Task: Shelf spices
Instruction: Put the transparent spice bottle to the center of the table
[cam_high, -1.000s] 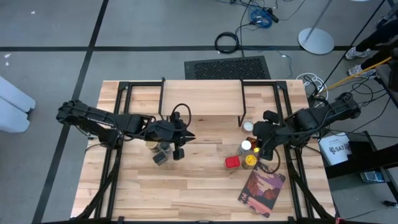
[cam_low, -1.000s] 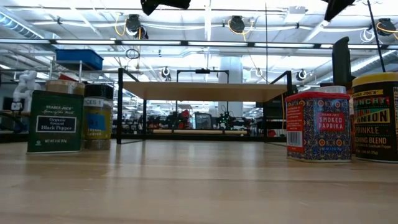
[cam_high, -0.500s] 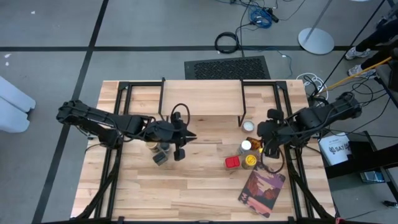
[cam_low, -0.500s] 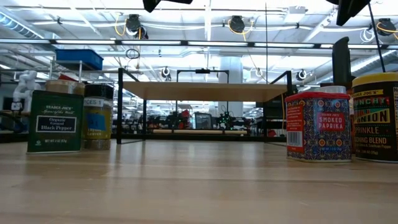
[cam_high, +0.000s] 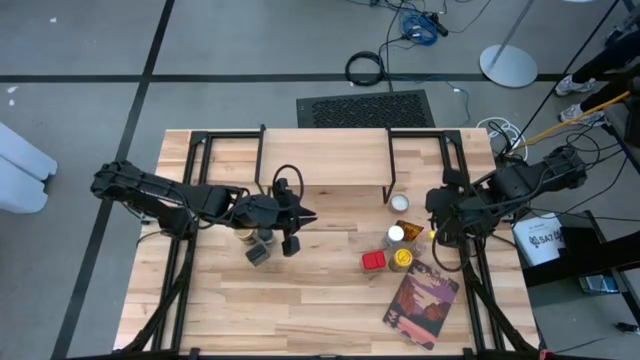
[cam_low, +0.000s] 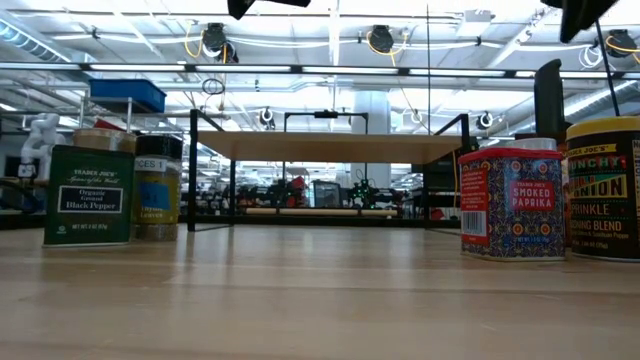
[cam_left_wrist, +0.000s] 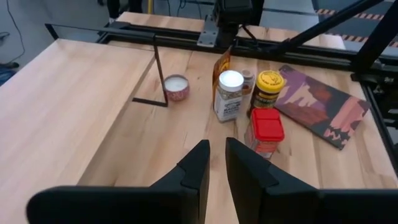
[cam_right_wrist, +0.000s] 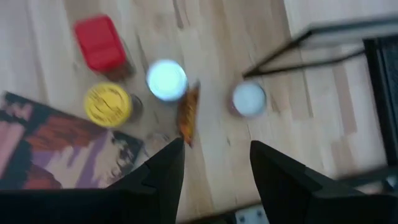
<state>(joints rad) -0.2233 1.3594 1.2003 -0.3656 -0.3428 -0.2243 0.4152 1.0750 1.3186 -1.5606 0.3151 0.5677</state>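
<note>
High view, shelf (cam_high: 325, 158) long axis left-right, spices (cam_high: 399, 259) upright, left hand (cam_left_wrist: 213, 163) narrow, right hand (cam_right_wrist: 212, 163) wide

Spices in two clusters before the shelf

Seen from above, the shelf (cam_high: 325, 160) stands at 12 o'clock on the table (cam_high: 320, 310). One cluster of jars (cam_high: 256, 245) sits at 9 o'clock of centre, another (cam_high: 393, 245) at 3 o'clock, with a tin (cam_high: 400, 203) just behind it and the book (cam_high: 422, 305) at 5 o'clock.
</note>
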